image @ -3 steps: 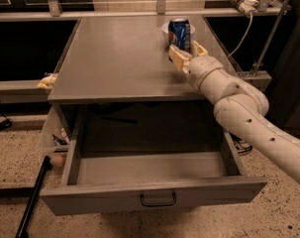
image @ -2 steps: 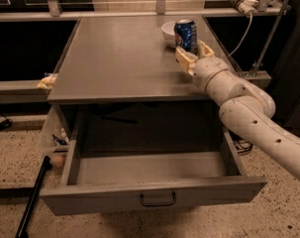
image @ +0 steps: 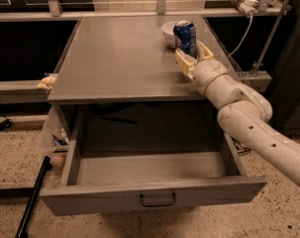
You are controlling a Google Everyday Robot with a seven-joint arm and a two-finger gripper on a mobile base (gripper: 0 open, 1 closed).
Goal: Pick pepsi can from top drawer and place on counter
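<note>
Both fingers of my gripper are closed around the lower part of the upright pepsi can above the counter. The top drawer stands open.

No legible text, number or sign appears anywhere in the camera view. The pepsi can held above the counter shows only a blurred red-and-white marking on blue, unreadable as lettering. The gripper, fingers closed, holds the can and carries no markings.
</note>
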